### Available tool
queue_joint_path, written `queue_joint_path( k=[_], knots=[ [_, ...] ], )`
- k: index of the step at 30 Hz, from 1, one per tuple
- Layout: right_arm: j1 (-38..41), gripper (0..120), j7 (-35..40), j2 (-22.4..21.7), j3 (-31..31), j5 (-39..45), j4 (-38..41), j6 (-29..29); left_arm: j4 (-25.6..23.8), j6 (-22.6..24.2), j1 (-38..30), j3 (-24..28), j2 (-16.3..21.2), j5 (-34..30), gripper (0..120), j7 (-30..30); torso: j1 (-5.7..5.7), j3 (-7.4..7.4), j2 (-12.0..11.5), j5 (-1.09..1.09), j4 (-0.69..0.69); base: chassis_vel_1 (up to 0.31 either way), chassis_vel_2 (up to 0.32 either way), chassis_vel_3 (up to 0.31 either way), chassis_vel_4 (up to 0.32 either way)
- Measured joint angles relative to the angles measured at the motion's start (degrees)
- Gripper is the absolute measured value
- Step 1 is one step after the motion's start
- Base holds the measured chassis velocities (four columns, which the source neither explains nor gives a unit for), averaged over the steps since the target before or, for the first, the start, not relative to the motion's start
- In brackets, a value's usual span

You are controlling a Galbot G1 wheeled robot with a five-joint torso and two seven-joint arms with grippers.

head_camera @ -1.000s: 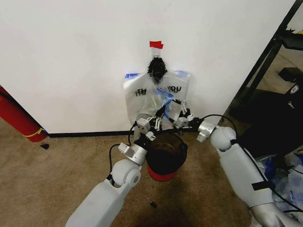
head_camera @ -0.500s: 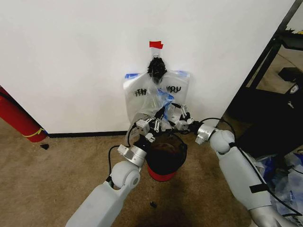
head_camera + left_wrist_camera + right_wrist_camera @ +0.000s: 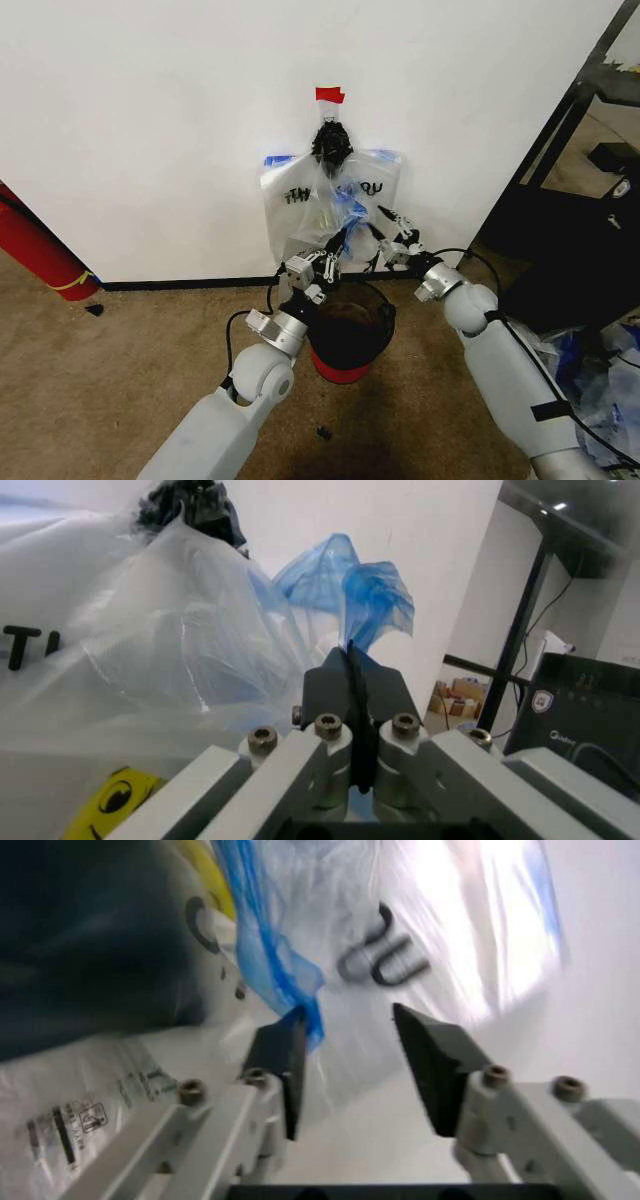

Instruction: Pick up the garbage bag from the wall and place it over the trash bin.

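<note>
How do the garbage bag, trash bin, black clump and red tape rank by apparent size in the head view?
1. garbage bag
2. trash bin, somewhat smaller, though it stands nearer the camera
3. black clump
4. red tape, clearly smaller than the clump

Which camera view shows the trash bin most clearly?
The head view: the trash bin stands on the carpet below the garbage bag, black rim and red base visible. The wrist views show bag plastic, no recognisable bin.
</note>
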Motion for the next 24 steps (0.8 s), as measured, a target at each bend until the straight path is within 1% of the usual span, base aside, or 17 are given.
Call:
queue_joint_path(
  k=[1,2,3,8,9,11,14,17,19,22,23,24],
  knots=[
    [-0.45,27,0.49,-0.3,-0.56,4.02,0.09,-0.95,-0.19,0.0,0.23,-0.09,0.13,0.03,0,0.01,0.0,0.0,0.0,0.0,0.0,0.0,0.0,0.0,0.0],
    [-0.45,27,0.49,-0.3,-0.56,4.02,0.09,-0.95,-0.19,0.0,0.23,-0.09,0.13,0.03,0,0.01,0.0,0.0,0.0,0.0,0.0,0.0,0.0,0.0,0.0],
    [-0.73,24,0.71,-0.48,-1.03,6.58,0.24,-1.52,-0.23,0.0,0.33,-0.14,0.17,0.06,0,0.01,0.0,0.0,0.0,0.0,0.0,0.0,0.0,0.0,0.0],
    [-2.75,3,2.21,-1.59,-4.5,25.42,1.54,-5.4,-0.41,-0.07,0.64,-0.38,0.5,0.13,0,0.05,0.0,0.0,0.0,0.0,0.0,0.0,0.0,0.0,0.0],
    [-2.75,3,2.21,-1.59,-4.5,25.42,1.54,-5.4,-0.41,-0.07,0.64,-0.38,0.5,0.13,0,0.05,0.0,0.0,0.0,0.0,0.0,0.0,0.0,0.0,0.0],
    [-3.12,0,2.06,-1.9,-5.59,32.79,1.82,-6.01,-0.47,-0.12,0.7,-0.39,0.6,0.14,0,0.06,0.0,0.0,0.0,0.01,0.0,0.0,0.0,0.0,0.0],
    [-3.58,0,0.7,-2.51,-7.11,44.03,2.94,-6.93,-0.5,-0.17,0.73,-0.42,0.69,0.15,0,0.08,0.0,0.0,0.0,0.0,0.01,0.0,0.0,0.0,0.0],
    [-3.61,0,-0.46,-2.69,-7.19,46.38,3.13,-6.91,-0.51,-0.22,0.75,-0.44,0.7,0.15,0,0.1,0.0,0.0,0.0,-0.01,0.0,0.0,0.0,0.0,0.0],
    [-3.32,0,-3.01,-2.73,-6.68,45.13,2.61,-5.37,-0.51,-0.29,0.83,-0.45,0.75,0.16,0,0.13,0.0,0.0,0.0,0.01,0.0,0.0,0.0,0.0,0.0],
    [-2.75,13,-5.65,-2.89,-6.05,40.52,2.04,-3.11,-0.51,-0.45,0.97,-0.48,0.89,0.18,0,0.17,0.0,0.0,0.0,0.0,0.0,0.0,0.0,0.0,0.0],
    [-2.75,13,-5.65,-2.89,-6.05,40.52,2.04,-3.11,-0.51,-0.45,0.97,-0.48,0.89,0.18,0,0.17,0.0,0.0,0.0,0.0,0.0,0.0,0.0,0.0,0.0],
    [-2.59,16,-6.35,-2.96,-5.84,38.71,1.93,-2.29,-0.52,-0.48,0.99,-0.51,0.95,0.17,0,0.18,0.0,0.0,0.0,0.0,0.0,0.0,0.0,0.0,0.0]
  ],
)
